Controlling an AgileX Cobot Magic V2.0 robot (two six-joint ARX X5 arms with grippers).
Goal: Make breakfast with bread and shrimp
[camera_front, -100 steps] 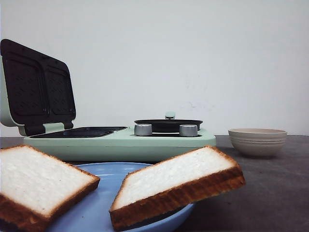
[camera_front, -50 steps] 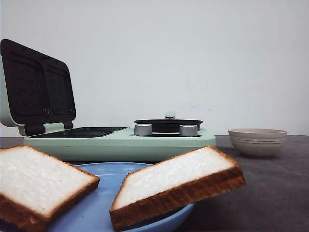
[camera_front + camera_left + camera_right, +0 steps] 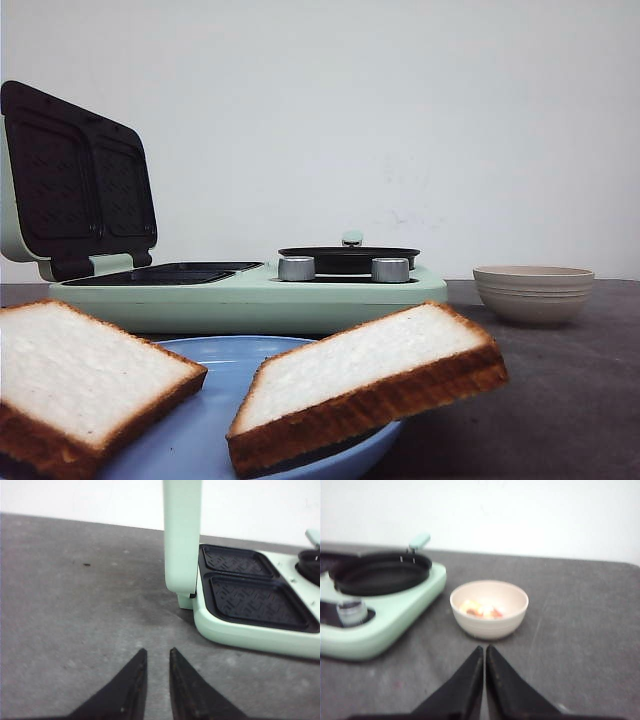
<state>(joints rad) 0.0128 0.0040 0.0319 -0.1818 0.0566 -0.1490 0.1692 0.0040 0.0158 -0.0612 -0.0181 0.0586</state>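
Toward the left of the grey table point(image 3: 75, 610), the left gripper point(image 3: 156, 672) is seen hovering low over bare tabletop, its black fingers only slightly parted and nothing held between them. Beside it stands the mint-green breakfast maker point(image 3: 250, 295), whose dark-lined lid point(image 3: 75, 180) is propped upright over two ribbed black grill plates point(image 3: 255, 597). At the near edge of the table a round blue plate point(image 3: 215, 420) carries the two thick slices of white bread with browned crusts point(image 3: 365, 385); the right-hand slice is tilted and juts past the plate's rim, so a careless pinch on its outer corner is judged likely to tip it onto the table, and a hard squeeze could crush the soft crumb. The upright lid is also judged a hazard: an arm carrying bread to the plates could knock it shut. Further right on the appliance, a shallow black round pan point(image 3: 380, 572) sits behind two silver knobs point(image 3: 343, 268). Right of the maker, a cream-coloured bowl point(image 3: 489, 609) holds pale and orange pieces, taken to be the shrimp point(image 3: 480, 609), though they are blurred; small slippery pieces could be dropped or the light bowl pushed aside. The right gripper point(image 3: 484, 667) is poised just before the bowl, its fingers pressed together and empty. No brand, label or writing can be read anywhere.
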